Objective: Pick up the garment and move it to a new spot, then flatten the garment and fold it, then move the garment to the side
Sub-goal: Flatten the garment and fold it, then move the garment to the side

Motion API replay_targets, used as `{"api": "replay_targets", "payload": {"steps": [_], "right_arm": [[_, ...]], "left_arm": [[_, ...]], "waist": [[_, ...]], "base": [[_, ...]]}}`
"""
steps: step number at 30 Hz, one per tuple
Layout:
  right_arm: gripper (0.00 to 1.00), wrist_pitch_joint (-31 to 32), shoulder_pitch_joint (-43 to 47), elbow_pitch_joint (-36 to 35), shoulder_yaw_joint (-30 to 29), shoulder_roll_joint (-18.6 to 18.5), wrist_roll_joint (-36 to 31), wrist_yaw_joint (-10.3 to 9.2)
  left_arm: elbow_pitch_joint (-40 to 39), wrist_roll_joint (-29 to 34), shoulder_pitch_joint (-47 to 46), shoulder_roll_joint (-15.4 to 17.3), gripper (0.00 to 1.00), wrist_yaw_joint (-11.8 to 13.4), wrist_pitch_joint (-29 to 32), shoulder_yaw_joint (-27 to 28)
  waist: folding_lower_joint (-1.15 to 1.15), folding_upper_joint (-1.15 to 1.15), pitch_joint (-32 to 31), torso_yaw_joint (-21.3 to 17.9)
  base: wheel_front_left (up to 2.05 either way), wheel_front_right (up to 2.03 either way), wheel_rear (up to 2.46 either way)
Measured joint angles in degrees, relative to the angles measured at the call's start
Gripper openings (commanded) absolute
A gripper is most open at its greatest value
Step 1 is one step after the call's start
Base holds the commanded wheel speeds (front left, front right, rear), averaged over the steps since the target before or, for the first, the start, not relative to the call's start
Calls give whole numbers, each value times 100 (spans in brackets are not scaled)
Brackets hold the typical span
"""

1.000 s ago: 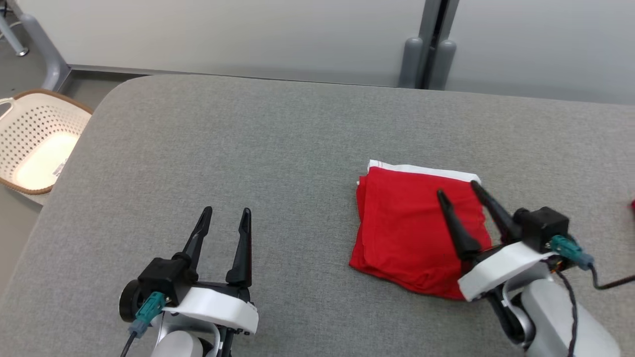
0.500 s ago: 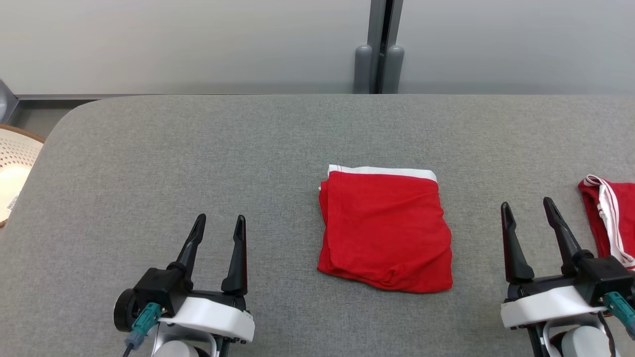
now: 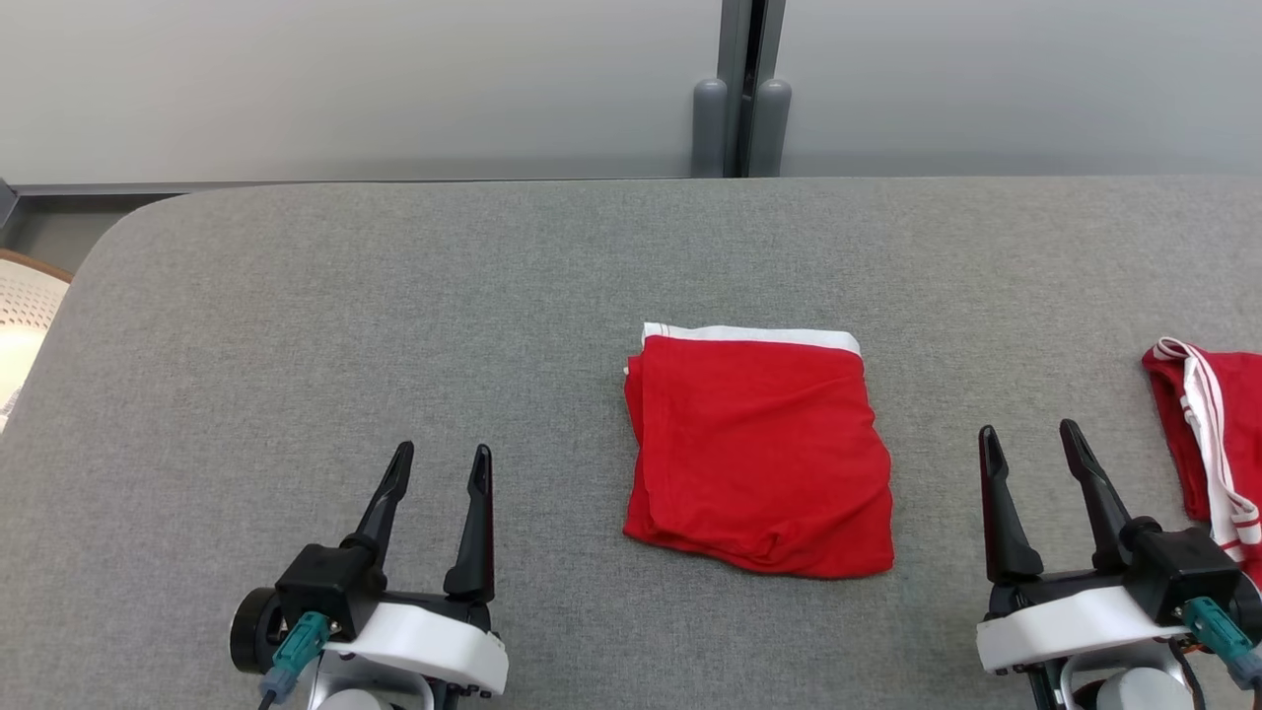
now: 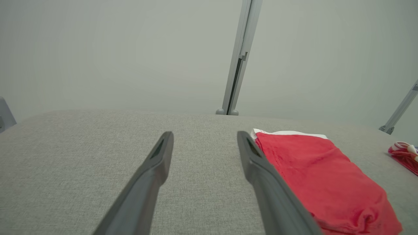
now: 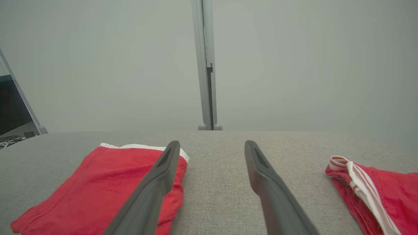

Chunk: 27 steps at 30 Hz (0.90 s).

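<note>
In the head view, the left gripper (image 3: 443,451) hangs well above the grey table (image 3: 394,296) with its two dark fingers spread apart and nothing between them. The right gripper (image 3: 1026,431) is likewise released and empty. The folded red garment (image 3: 754,454) lies flat on the table between the two grippers, to the right of the left gripper and to the left of the right one, touching neither. Its white waistband is on the edge far from the fingertips. A second red garment (image 3: 1208,414) with white stripes lies just beyond the right gripper's outer side. A pale basket (image 3: 20,316) sits off the table, well to the left of the left gripper.

In the left wrist view, the left gripper (image 4: 205,133) has bare table between its parted fingers. The folded red garment (image 4: 320,173) lies just right of the right finger.

In the right wrist view, the right gripper (image 5: 212,143) stands open over bare table. The folded red garment (image 5: 107,176) lies to its left, partly behind the left finger, and the second red garment (image 5: 385,189) lies apart on its right.
</note>
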Motion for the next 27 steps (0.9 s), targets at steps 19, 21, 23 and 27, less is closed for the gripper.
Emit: {"api": "replay_targets", "payload": {"steps": [19, 21, 23, 27], "right_arm": [[100, 238, -720, 1299, 498, -25, 1088, 0], [100, 268, -819, 1474, 466, -21, 1156, 0], [100, 338, -892, 1669, 414, -11, 1259, 0], [100, 430, -1058, 1957, 408, -8, 1401, -2]], "left_arm": [[9, -89, -270, -2, 100, 2, 0, -364], [14, -90, -291, 0, 100, 4, 0, -391], [13, -96, -341, 1, 100, 9, 0, -409], [22, -97, -352, 1, 100, 21, 0, -433]], "waist": [[0, 0, 578, 586], [0, 0, 640, 676], [0, 0, 685, 761], [0, 0, 751, 878]], "base": [[0, 0, 0], [0, 0, 0], [0, 0, 0], [0, 0, 0]]}}
